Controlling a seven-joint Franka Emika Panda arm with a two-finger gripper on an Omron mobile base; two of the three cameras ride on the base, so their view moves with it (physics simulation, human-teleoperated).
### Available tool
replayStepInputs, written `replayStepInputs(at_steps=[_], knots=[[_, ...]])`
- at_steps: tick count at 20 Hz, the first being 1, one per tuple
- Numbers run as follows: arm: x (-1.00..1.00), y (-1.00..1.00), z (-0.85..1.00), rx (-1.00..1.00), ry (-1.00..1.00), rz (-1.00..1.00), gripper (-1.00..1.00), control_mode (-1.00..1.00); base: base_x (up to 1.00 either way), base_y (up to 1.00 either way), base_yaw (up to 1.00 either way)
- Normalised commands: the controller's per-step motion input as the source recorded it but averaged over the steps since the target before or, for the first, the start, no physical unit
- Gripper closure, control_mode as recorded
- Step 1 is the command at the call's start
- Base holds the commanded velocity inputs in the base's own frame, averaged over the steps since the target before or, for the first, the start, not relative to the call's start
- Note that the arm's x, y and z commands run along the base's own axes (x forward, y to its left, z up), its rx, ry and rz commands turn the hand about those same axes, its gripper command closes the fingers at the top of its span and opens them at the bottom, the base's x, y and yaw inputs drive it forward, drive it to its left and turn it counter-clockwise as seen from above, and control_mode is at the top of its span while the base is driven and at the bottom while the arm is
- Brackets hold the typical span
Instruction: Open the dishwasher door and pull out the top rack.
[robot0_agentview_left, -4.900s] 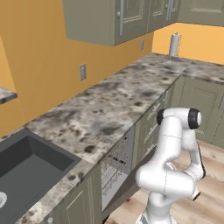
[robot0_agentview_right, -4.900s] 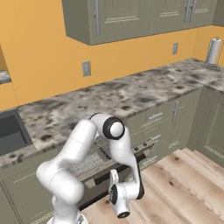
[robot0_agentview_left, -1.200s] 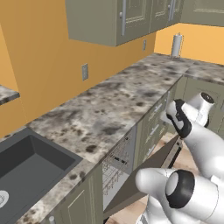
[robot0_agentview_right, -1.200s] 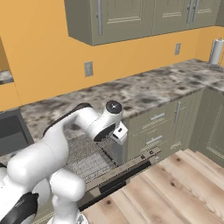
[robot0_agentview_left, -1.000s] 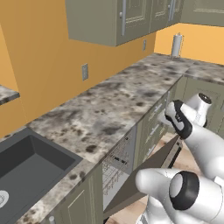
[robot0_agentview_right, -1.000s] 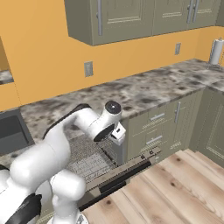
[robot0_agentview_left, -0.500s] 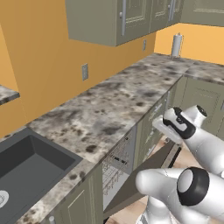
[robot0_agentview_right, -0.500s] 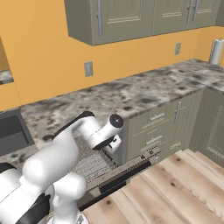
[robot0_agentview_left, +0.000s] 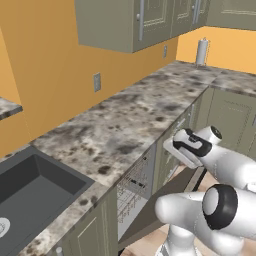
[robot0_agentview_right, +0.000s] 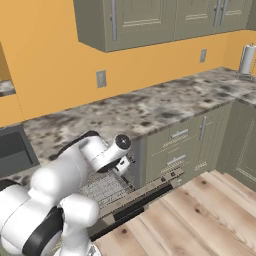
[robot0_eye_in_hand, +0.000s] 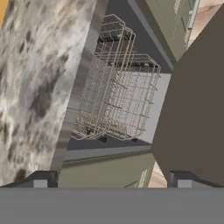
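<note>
Speckled granite counter (robot0_agentview_left: 130, 120), thin wire-grid top rack (robot0_eye_in_hand: 118, 83), flat dishwasher door (robot0_eye_in_hand: 197, 109) down.

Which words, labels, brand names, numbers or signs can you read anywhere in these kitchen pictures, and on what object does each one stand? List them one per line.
None: no readable text shows in any view.
The dishwasher door is a plain panel with no brand or label.
The top rack is bare wire.
The wall outlet and the cabinet doors carry no markings.
The claw shows no lettering.
</note>
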Motion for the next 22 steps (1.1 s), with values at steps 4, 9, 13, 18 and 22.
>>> replayStepInputs(at_steps=[4, 9, 13, 18, 22], knots=[[0.0, 0.01, -0.49, 0.09, 0.0, -0.07, -1.0, -1.0, 0.0, 0.0, 0.0], [0.14, 0.02, -0.4, 0.15, 0.0, -0.07, -1.0, -1.0, 0.0, 0.0, 0.0], [0.26, 0.07, -0.41, 0.17, 0.0, -0.06, -1.0, -1.0, 0.0, 0.0, 0.0], [0.22, 0.22, -0.27, 0.13, 0.0, -0.07, -1.0, -1.0, 0.0, 0.0, 0.0], [0.13, 0.18, -0.16, 0.06, 0.0, -0.07, -1.0, -1.0, 0.0, 0.0, 0.0]])
